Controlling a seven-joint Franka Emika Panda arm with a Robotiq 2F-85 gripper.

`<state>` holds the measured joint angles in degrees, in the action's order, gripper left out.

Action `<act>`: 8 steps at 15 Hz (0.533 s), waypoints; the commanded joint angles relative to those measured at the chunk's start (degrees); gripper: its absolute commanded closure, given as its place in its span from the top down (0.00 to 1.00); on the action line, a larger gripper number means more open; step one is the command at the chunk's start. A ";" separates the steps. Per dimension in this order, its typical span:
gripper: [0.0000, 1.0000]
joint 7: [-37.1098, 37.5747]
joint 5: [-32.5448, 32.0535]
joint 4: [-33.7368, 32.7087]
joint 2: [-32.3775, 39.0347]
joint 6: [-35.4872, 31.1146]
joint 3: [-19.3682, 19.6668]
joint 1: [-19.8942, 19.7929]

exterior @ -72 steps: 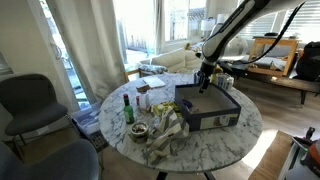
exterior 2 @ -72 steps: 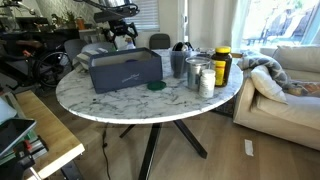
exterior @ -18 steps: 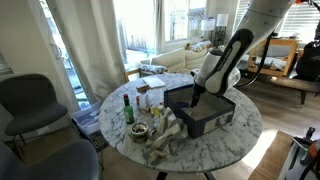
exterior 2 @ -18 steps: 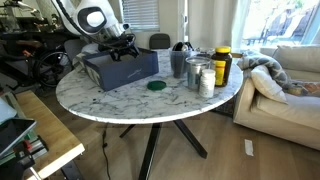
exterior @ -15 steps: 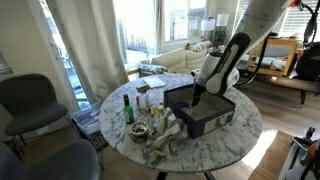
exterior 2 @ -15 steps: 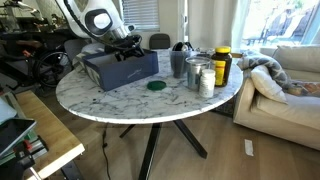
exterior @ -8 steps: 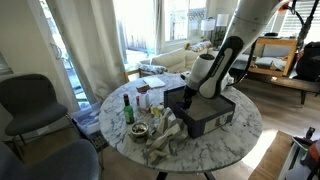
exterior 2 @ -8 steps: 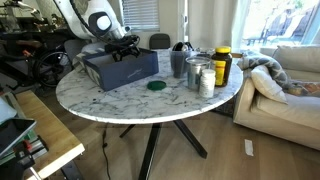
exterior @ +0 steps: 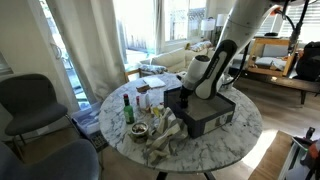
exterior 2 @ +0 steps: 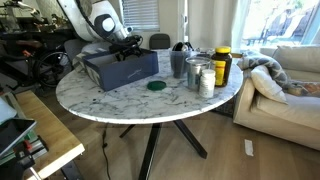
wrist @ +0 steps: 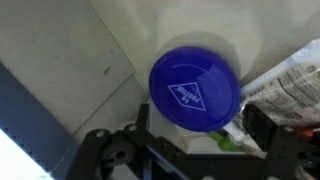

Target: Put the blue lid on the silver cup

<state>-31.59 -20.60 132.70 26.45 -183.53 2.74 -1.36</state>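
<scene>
One arm (exterior: 225, 50) has come down since a few seconds ago, from high over the black tray (exterior: 215, 120) into it. Its tool (wrist: 195, 150) hangs spread and empty. Inside the tray, the blue lid (wrist: 195, 90) sits logo up beside a side wall, raised off the bottom.

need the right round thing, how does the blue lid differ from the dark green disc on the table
Colour: the blue lid is bright blue, the green disc dark green.
Marking: the blue lid bears a white diamond logo, the green disc looks plain.
Place: the blue lid sits by the end effector, the green disc away from it.
Both are round and flat.
</scene>
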 commanded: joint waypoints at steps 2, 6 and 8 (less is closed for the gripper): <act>0.67 1.01 -1.74 -4.57 6.15 0.43 -0.52 -0.94; 0.42 1.49 -1.82 -6.39 8.00 0.23 0.97 0.20; 0.29 1.87 -1.89 -6.53 7.55 -0.03 2.15 1.24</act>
<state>-31.59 -20.70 127.93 31.80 -183.50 3.15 -1.59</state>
